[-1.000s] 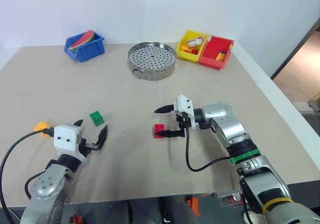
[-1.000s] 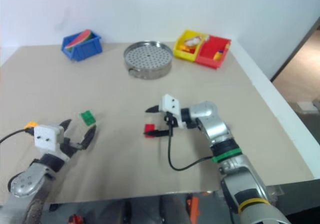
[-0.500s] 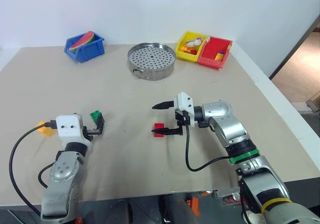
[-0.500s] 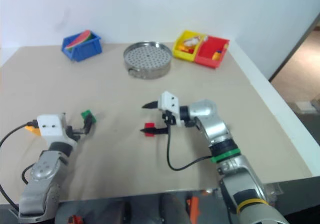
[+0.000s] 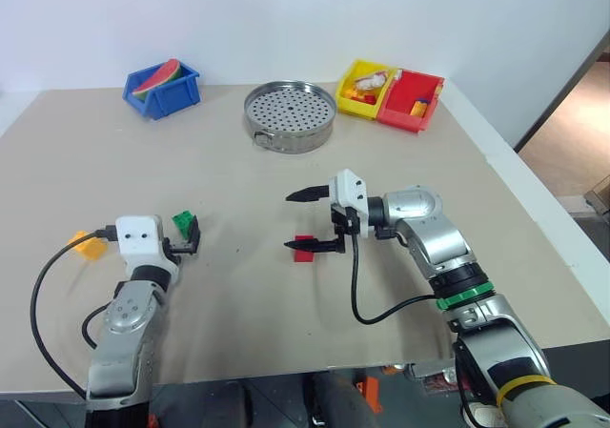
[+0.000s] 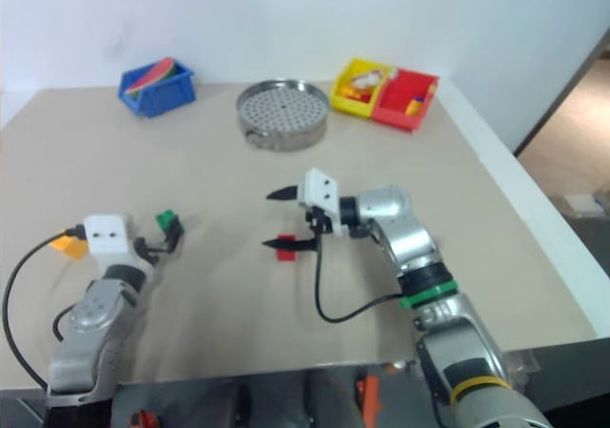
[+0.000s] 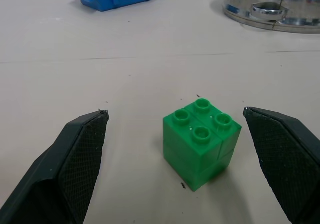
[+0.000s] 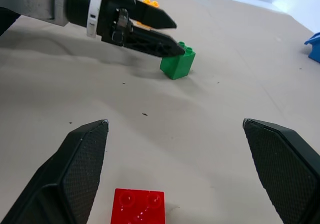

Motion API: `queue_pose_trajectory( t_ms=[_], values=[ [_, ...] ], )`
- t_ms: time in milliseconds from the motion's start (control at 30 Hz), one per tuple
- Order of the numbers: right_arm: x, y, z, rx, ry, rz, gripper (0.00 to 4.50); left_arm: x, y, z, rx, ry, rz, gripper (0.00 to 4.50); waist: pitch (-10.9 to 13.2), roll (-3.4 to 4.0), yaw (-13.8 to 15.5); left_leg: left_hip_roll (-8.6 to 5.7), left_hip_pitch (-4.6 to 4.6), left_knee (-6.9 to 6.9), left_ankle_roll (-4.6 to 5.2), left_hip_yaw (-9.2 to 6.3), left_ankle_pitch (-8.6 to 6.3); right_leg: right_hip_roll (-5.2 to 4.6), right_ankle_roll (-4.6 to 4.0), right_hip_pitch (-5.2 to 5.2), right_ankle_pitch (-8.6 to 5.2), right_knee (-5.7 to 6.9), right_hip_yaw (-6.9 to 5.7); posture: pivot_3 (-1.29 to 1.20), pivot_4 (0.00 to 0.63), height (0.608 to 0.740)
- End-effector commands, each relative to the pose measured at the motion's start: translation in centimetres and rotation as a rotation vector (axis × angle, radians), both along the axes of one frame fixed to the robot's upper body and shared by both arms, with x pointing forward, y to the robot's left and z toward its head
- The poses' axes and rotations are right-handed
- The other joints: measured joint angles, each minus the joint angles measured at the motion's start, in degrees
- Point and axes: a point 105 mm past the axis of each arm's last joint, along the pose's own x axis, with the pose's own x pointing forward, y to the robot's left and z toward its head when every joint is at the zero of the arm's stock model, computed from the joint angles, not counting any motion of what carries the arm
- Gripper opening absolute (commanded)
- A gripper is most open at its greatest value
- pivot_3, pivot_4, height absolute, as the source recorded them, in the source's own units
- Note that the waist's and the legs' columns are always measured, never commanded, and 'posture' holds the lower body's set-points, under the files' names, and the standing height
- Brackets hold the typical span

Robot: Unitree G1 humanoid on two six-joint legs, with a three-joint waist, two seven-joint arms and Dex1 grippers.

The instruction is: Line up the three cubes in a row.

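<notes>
Now you have the beige table (image 5: 286, 161) carrying, along its far side, a perforated steel steamer tray (image 5: 290, 115), a blue bin (image 5: 160, 89) and a joined yellow bin (image 5: 367, 89) and red bin (image 5: 412, 98). Your right gripper (image 5: 307, 220) points toward your left, fingers spread wide, holding nothing; the red cube (image 5: 305, 248) sits on the table below its lower finger, not touching. Your left gripper (image 7: 175, 134) is also spread wide, with the green cube (image 7: 201, 141) standing between its fingertips, clear of both. The orange-yellow cube (image 5: 91, 246) lies beside the left wrist, well apart from the red one.
</notes>
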Motion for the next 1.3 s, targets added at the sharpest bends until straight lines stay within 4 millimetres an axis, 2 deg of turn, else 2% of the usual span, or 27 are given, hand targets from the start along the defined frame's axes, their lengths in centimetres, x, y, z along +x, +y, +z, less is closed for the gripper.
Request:
queue_pose_trajectory(
  t_ms=[33, 567, 933, 967, 1033, 1300],
  values=[
    [0.0, -0.3, 1.8, 0.031, -0.070, -0.007, 4.47, 0.4, 0.0, 0.3, 0.021, -0.001, -0.011, 4.50, 0.00, 0.00, -0.01, 0.00, 0.00, 0.00, 0.00, 0.00, 0.00, 0.00, 0.00, 0.00, 0.00, 0.00, 0.00, 0.00, 0.150, 0.740],
    [0.1, -1.0, 1.4, 0.026, -0.066, -0.040, 4.47, 1.4, -0.5, -0.7, 0.034, 0.057, -0.045, 4.50, 0.00, 0.00, 0.01, 0.01, -0.03, -0.01, 0.00, 0.00, 0.00, 0.00, 0.00, -0.03, 0.00, -0.01, 0.00, 0.00, 0.150, 0.740],
    [0.2, -0.9, 1.6, 0.026, -0.072, -0.042, 4.47, 1.3, -0.7, -1.2, 0.004, 0.077, -0.044, 4.50, 0.00, -0.01, 0.01, -0.01, -0.04, -0.01, 0.00, 0.01, 0.00, -0.02, 0.00, -0.03, 0.00, -0.02, 0.01, 0.00, 0.150, 0.740],
    [0.2, -0.8, 1.5, 0.024, -0.073, -0.041, 4.50, 1.3, -0.6, -1.3, 0.004, 0.080, -0.038, 3.95, 0.00, -0.01, 0.01, -0.01, -0.04, -0.01, 0.00, 0.01, 0.00, -0.02, 0.00, -0.03, 0.00, -0.02, 0.01, 0.00, 0.150, 0.740],
    [0.1, -0.9, 1.4, 0.022, -0.073, -0.040, 4.50, 1.4, -0.6, -1.3, 0.013, 0.083, -0.037, 3.49, 0.00, -0.01, 0.00, 0.00, -0.04, -0.01, 0.00, 0.01, 0.00, -0.01, 0.00, -0.03, 0.00, -0.02, 0.01, 0.00, 0.150, 0.740],
    [0.2, -1.0, 1.3, 0.016, -0.072, -0.044, 4.50, 1.5, -0.7, -1.6, 0.013, 0.100, -0.056, 3.49, 0.00, -0.01, 0.01, -0.01, -0.04, -0.01, 0.00, 0.01, 0.00, -0.02, 0.00, -0.03, 0.00, -0.02, 0.00, 0.00, 0.150, 0.740]
  ],
)
